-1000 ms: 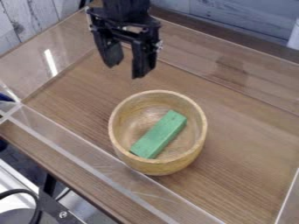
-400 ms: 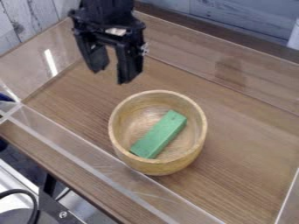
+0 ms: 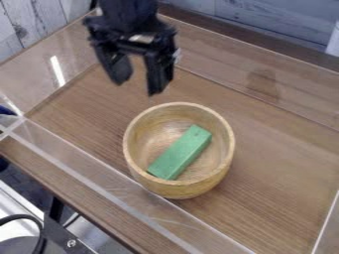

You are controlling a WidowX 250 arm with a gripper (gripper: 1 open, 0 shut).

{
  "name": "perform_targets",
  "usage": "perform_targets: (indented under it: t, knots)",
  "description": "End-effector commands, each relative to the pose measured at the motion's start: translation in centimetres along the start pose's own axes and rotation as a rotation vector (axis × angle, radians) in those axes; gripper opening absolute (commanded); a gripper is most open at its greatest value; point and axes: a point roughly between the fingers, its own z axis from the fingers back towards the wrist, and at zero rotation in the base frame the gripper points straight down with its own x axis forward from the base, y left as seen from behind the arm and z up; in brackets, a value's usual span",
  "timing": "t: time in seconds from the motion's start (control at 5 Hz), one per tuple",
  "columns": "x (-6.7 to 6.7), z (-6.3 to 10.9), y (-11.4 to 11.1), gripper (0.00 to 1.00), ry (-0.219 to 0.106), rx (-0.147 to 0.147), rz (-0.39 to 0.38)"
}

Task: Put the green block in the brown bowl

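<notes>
Gripper (image 3: 134, 76) has its two dark fingers spread wide with nothing between them, pointing down, hanging up-left of the bowl and clear of its rim. Green block (image 3: 180, 153) lies inside the brown bowl (image 3: 139, 159), slanted across the floor, lower end near the front wall, upper end toward the right; nothing touches it. Bowl sits upright on the wooden table (image 3: 272, 89), a clear barrier along the near edge. Change over the last second: only the arm shifts slightly sideways above the table; block and bowl sit the same. Reads as task done, placement holding; arm just needs to stay clear.
</notes>
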Motion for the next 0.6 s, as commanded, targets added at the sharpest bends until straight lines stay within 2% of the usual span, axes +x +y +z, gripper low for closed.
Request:
perform_targets:
  t: [0.0,0.4]
  knots:
    - [2.2,0.8,0.6,1.0,-0.06,-0.001,0.034]
    - [-0.1,0.8,1.5,1.0,0.02,-0.039,-0.06]
